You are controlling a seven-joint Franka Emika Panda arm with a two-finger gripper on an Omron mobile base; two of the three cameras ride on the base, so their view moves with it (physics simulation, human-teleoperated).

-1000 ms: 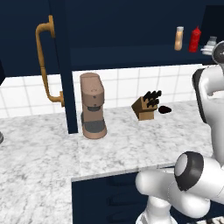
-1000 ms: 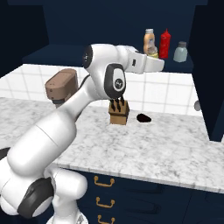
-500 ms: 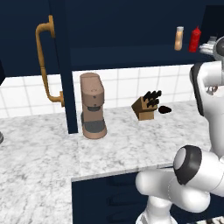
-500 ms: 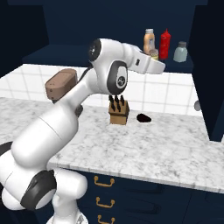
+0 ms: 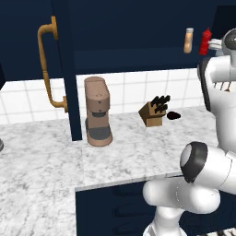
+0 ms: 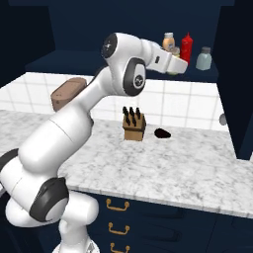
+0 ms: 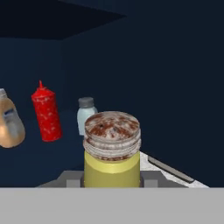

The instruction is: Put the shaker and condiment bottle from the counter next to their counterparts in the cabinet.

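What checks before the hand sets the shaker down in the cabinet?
1. Grip: hand shut on the yellow shaker, shaker upright: ok.
2. Tan bottle already on the cabinet shelf, beside the red bottle: ok.
3. Target neighbour: grey-blue shaker stands upright, right of the red bottle: ok.
4. Free spot beside the grey-blue shaker: cannot tell; the held shaker hides the shelf in front of it.
5. Shaker above the shelf, not yet resting on it: cannot tell.
6. Cabinet door swung open, out of the arm's way: ok.
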